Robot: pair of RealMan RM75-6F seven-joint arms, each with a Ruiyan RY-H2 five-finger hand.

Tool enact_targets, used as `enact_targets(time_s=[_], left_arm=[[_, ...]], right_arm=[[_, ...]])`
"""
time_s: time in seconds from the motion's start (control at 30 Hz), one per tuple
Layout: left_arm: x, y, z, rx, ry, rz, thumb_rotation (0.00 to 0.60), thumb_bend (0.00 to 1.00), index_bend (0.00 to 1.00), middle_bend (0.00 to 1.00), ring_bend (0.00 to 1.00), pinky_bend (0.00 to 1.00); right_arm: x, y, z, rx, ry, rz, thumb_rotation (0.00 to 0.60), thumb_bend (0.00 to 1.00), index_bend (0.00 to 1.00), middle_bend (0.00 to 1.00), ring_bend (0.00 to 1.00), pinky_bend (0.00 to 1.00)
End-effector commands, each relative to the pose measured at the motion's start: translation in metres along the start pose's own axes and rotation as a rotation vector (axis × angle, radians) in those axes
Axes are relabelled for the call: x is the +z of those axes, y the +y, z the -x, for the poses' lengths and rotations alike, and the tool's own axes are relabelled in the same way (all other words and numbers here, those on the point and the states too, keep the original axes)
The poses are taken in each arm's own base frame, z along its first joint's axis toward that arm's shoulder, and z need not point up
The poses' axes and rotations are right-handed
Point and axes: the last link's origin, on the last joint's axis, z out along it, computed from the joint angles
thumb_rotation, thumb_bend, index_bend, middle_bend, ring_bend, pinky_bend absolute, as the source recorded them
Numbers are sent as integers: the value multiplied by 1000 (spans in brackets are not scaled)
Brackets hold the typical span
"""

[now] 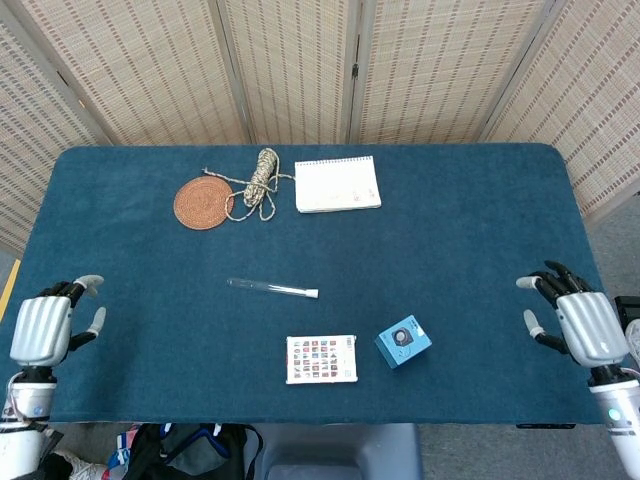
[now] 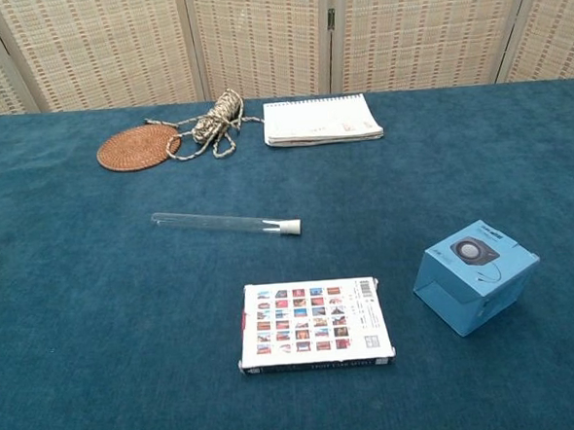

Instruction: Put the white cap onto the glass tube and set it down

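The tube [image 1: 272, 288] lay flat on the worktop [image 1: 460, 200], near the middle, with the cap [image 1: 312, 293] already seated on its right end; in the chest view the tube [image 2: 221, 222] and cap [image 2: 290, 227] showed the same, touching nothing else. Its long axis ran left to right across the worktop, tilted slightly so that the capped end sat a little nearer the robot.

Both hands were at the near corners, well apart from the tube. The left hand [image 1: 45, 327] hovered just inside the left edge, empty, fingers loosely spread. The right hand [image 1: 580, 322] sat at the right edge, also empty with fingers apart. The tube lay up and to the right of the left hand, up and to the left of the right hand, and the left hand looked somewhat the nearer. Neither hand showed in the chest view.

Judging by the capped tube lying free, the task looked done, with no reach needed.

A card [image 2: 313, 324] printed with a grid of small pictures lay just in front of the tube; its edge lettering was too small to read. The blue box [image 2: 475, 275] bore a round emblem, unreadable. The notebook [image 2: 321, 118] showed faint marks, illegible.
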Motion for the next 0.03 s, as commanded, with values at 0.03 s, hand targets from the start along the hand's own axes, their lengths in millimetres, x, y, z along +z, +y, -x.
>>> enact_targets(time_s=[0.03], left_arm=[[-21,-6,-1,10,4,-9,600,370,306,447,392,457]], right_arm=[[-11,2,3,3,-4,12,600,421,299,300,127,267]])
